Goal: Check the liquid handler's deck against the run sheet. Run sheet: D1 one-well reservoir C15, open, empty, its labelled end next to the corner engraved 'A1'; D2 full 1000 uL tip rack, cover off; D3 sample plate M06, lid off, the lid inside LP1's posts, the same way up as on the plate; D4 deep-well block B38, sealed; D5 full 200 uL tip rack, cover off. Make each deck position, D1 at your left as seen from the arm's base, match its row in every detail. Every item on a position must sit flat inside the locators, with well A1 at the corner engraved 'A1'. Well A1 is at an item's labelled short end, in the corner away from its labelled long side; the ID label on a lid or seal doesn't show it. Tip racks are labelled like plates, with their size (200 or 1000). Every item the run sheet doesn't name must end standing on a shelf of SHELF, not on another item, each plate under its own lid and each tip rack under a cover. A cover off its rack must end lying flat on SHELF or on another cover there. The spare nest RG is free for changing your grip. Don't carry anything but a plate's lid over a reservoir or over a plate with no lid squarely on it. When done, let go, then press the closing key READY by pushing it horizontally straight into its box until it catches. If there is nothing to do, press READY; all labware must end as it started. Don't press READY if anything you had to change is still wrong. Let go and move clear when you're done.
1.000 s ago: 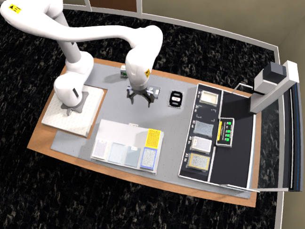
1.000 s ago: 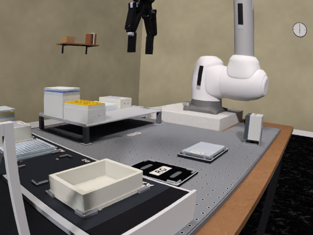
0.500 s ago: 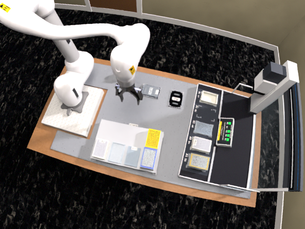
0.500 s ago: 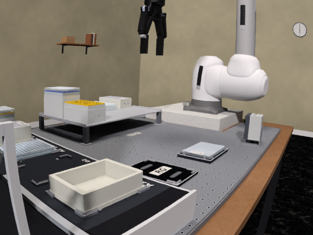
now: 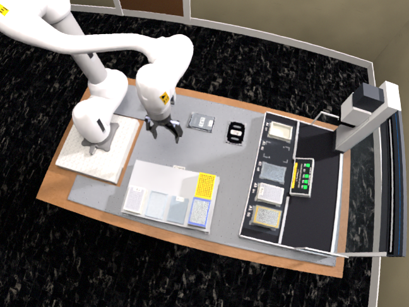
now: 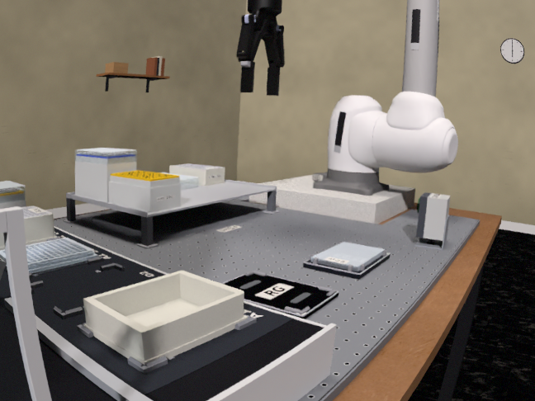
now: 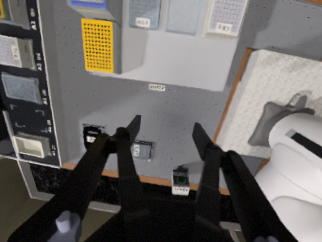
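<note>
My gripper (image 5: 164, 130) is open and empty, high above the table between the arm's base and the LP1 nest; it also shows in the exterior view (image 6: 259, 82) and the wrist view (image 7: 166, 127). A grey lid (image 5: 201, 122) (image 6: 348, 257) lies in LP1. On the deck, a white open reservoir (image 5: 279, 131) sits in the first position, the second position (image 5: 276, 149) is bare, then come a clear plate (image 5: 272, 172), a white block (image 5: 270, 193) and a yellow-rimmed tip rack (image 5: 266, 216). The READY key box (image 6: 433, 218) stands near the table edge.
The raised SHELF (image 5: 171, 194) holds a yellow tip rack (image 5: 206, 184), a blue-rimmed rack (image 5: 199, 212), a plate (image 5: 134, 199) and two flat pieces. The black RG nest (image 5: 236, 135) is bare. A panel with green lights (image 5: 302, 176) sits beside the deck. The arm's base (image 5: 95, 132) is at left.
</note>
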Available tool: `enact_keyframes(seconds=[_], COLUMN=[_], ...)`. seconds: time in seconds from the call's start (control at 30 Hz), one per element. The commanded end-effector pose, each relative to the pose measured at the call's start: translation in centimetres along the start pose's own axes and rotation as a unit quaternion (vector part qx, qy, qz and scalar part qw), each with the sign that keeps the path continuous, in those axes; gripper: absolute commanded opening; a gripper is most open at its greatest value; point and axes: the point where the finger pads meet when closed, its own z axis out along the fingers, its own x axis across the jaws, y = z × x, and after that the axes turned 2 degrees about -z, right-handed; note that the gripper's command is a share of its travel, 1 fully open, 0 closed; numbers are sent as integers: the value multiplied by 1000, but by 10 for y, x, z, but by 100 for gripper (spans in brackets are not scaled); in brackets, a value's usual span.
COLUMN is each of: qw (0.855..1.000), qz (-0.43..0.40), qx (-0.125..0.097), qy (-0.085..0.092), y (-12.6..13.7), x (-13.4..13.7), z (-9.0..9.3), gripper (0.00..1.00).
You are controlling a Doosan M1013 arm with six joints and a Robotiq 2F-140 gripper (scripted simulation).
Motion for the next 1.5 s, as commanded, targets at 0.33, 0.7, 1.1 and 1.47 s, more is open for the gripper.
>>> enact_keyframes(seconds=[0.33,0.7,1.1,1.47], qw=[1000,1000,1000,1000], qz=[0,0,0,0], qx=[0,0,0,0], qy=[-1,-1,-1,-1], y=[-58,-113,-163,-208], x=[4,8,11,15], z=[-1,-1,-1,-1], gripper=[67,67,67,67])
